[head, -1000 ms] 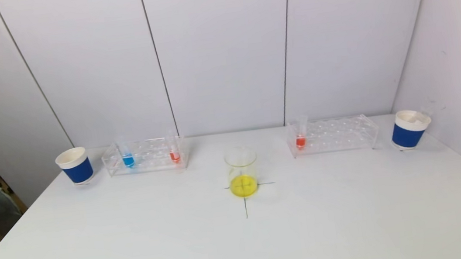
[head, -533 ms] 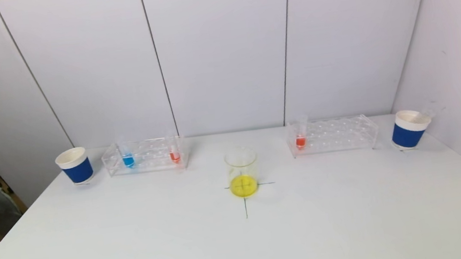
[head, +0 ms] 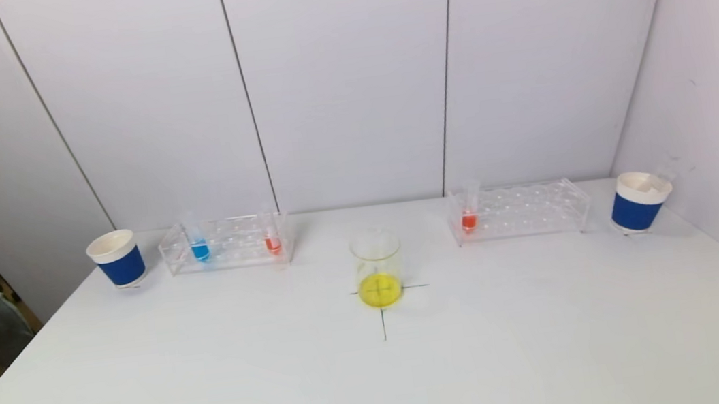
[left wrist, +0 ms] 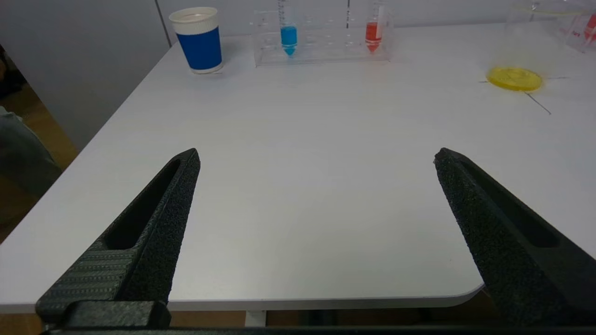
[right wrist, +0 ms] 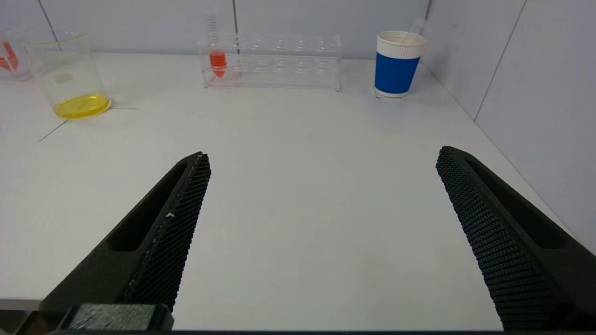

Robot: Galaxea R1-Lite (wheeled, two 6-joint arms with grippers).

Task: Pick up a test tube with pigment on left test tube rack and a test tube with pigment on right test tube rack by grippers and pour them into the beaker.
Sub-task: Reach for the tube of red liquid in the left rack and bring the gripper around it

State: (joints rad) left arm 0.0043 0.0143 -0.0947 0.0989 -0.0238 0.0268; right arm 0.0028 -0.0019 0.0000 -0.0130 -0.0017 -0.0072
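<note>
Nothing on the tabletop (head: 381, 378) differs from a second ago: the clear empty tube is still leaning in the right blue cup (head: 639, 202) against the rim. Everything else holds its place. The left test tube rack (head: 227, 243) carries a blue tube (head: 199, 246) and a red tube (head: 271, 238), both upright in their slots. The right test tube rack (head: 519, 210) carries a single red tube (head: 469, 214) at the end nearest the beaker (head: 377, 267), which stands on the drawn cross between the racks with yellow liquid in its bottom. A left blue cup (head: 117, 258) stands just beside the left rack.

Neither arm shows in the head view. The left gripper (left wrist: 316, 156) hangs at the near edge of the tabletop, jaws spread wide and grasping nothing, well apart from the left rack. The right gripper (right wrist: 321, 156) mirrors it on the other side, jaws likewise released and empty.

I judge the settled scene means a fresh round: no pigment tube is lifted yet, and both arms must first travel forward to their racks. The slim, clear tubes probably call for a careful, centred closing.
</note>
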